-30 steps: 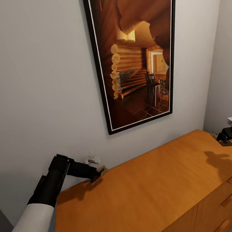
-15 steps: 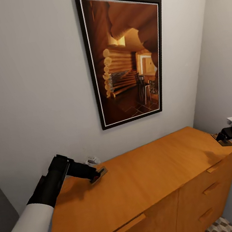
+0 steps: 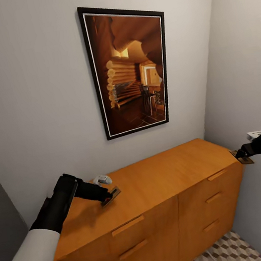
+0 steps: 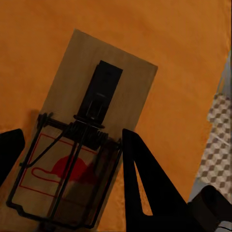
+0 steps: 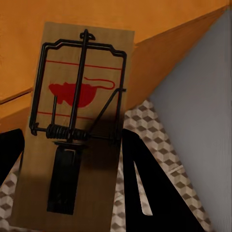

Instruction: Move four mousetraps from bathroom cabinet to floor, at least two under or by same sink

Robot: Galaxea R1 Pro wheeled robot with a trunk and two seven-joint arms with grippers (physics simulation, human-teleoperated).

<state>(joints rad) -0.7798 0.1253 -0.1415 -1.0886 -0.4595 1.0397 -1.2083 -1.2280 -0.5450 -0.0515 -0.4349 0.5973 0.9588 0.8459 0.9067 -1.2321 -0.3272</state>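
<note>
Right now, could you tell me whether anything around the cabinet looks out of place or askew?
Nothing looks damaged or spilled. Each gripper holds a mousetrap: the left gripper over the cabinet top, the right gripper past its end.

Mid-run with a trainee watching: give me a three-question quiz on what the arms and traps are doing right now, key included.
1. True or false: the left gripper holds its mousetrap over the cabinet top.
2. The right gripper holds its mousetrap: A) over the middle of the cabinet top, B) at the cabinet's right end, past its edge, C) resting on the bathroom floor.
3. Fill in: on the wall above the cabinet hangs a framed ___.

Key: 1 true; 2 B; 3 picture.
</note>
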